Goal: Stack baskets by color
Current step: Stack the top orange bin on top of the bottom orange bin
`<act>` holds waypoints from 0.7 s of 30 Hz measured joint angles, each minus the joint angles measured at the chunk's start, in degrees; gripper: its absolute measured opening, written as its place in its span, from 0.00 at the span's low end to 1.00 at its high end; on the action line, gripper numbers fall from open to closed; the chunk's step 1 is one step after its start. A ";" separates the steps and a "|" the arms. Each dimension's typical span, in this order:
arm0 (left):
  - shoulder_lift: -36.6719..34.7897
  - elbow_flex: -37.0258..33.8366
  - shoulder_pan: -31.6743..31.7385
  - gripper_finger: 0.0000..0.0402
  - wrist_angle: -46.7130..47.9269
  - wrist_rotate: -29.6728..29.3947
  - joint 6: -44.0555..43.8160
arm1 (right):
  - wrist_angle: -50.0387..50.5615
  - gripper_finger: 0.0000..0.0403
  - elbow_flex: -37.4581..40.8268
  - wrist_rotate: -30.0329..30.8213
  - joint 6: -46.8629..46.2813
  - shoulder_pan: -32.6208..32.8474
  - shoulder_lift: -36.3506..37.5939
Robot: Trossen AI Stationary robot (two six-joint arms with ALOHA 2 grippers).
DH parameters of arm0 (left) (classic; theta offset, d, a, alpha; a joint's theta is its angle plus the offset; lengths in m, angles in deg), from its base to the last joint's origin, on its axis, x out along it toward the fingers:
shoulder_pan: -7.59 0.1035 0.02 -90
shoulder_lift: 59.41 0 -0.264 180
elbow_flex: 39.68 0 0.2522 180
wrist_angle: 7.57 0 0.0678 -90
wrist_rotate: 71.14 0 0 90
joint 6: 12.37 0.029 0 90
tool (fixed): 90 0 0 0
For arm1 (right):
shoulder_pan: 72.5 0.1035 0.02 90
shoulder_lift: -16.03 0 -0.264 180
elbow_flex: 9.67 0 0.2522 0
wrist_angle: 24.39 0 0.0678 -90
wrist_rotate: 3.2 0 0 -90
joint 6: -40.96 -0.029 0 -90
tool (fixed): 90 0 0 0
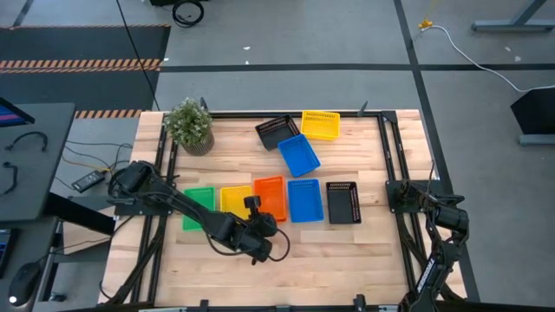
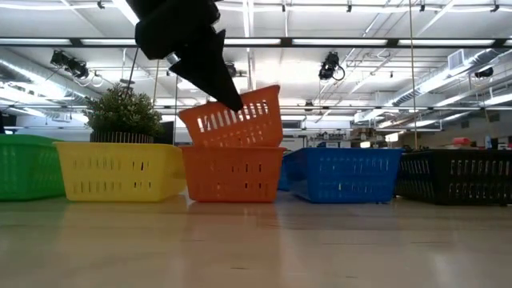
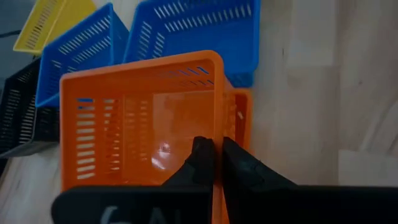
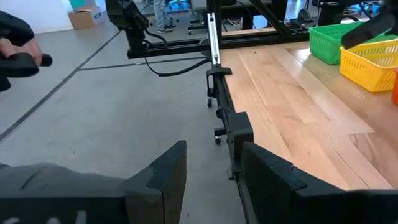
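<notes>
Two orange baskets are stacked in the near row. The upper orange basket [image 2: 236, 120] [image 3: 140, 118] is tilted over the lower orange basket [image 2: 232, 172] [image 3: 241, 115]. My left gripper [image 3: 219, 163] [image 1: 260, 224] is shut on the upper one. Beside them stand a green basket [image 1: 198, 208], a yellow basket [image 1: 234, 201], a blue basket [image 1: 304, 200] and a black basket [image 1: 343, 202]. My right gripper [image 4: 214, 171] [image 1: 434, 204] waits open at the table's right edge. My left gripper pinches the upper orange basket's near end wall [image 3: 216, 134], one finger [image 3: 200, 155] inside the basket and one outside. The fingers slant down from the table's near left. The basket is tilted, its underside at the lower basket's rim [image 2: 232, 147]; whether they touch I cannot tell.
A black basket [image 1: 276, 132], a yellow basket [image 1: 320, 124] and a blue basket [image 1: 298, 154] lie at the back, next to a potted plant [image 1: 189, 126]. Bare wood [image 1: 347, 260] lies along the table's near edge.
</notes>
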 joint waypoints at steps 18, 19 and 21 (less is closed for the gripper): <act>0.19 0.02 1.37 0.10 -0.10 6.66 -2.13 | 0.14 0.39 0.00 -0.04 0.02 0.00 0.00; 0.17 0.02 1.46 0.12 -0.21 6.91 -2.22 | 0.14 0.39 0.00 -0.04 0.02 0.00 0.00; 0.17 0.02 1.83 0.19 -0.44 8.31 -2.22 | 0.16 0.39 0.00 -0.04 0.02 0.00 0.00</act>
